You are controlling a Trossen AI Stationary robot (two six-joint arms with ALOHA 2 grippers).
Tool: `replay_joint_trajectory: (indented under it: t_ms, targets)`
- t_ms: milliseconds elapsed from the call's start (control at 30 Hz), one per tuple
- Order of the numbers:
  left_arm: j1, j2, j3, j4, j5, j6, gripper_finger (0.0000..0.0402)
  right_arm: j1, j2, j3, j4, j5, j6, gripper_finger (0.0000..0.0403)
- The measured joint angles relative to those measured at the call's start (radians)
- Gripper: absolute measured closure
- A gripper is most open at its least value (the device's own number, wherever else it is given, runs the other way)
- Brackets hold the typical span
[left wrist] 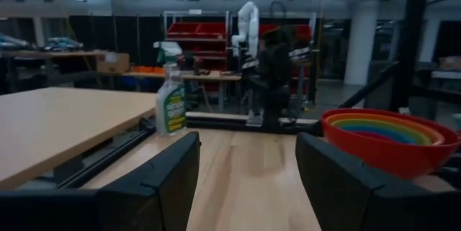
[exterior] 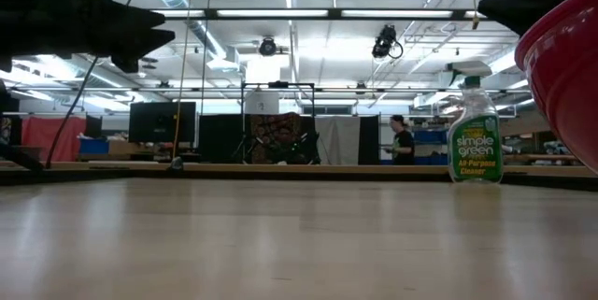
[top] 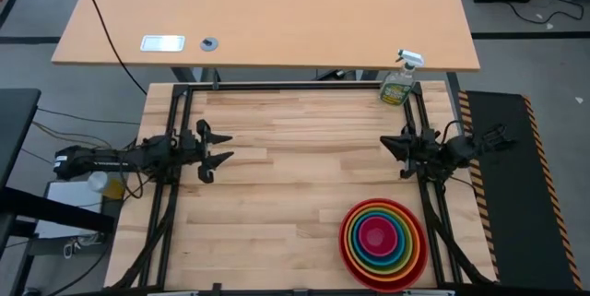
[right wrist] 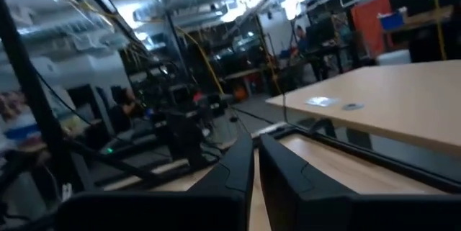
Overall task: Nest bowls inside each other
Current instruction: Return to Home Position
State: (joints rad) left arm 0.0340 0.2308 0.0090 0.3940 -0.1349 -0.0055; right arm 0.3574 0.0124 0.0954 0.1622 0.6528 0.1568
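The bowls (top: 383,243) sit one inside another at the near right of the wooden table, red outermost, then orange, lime green, blue, and pink in the middle; the red wall (exterior: 566,76) fills the low view's right, and the left wrist view shows the stack (left wrist: 389,139) resting on its base. My left gripper (top: 221,148) hangs open over the table's left edge, far from the bowls. My right gripper (top: 388,146) is shut at the right edge, beyond the stack and clear of it.
A green spray bottle (top: 399,80) with a white trigger stands upright at the far right corner, also in the low view (exterior: 474,132). A black frame (top: 295,87) runs round the table. A second tan table (top: 267,10) stands beyond.
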Motion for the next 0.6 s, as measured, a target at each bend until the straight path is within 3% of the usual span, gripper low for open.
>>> replay_joint_trajectory:
  t_ms: [333, 600]
  targets:
    - [-0.061, -0.07, 0.0, -0.081, 0.0, -0.02, 0.0169, -0.136, 0.0, -0.09, 0.112, -0.06, 0.056, 0.0391]
    - [-0.067, -0.068, 0.0, -0.063, 0.001, 0.015, 0.0169, -0.371, 0.008, -0.09, 0.108, -0.248, 0.129, 0.0392]
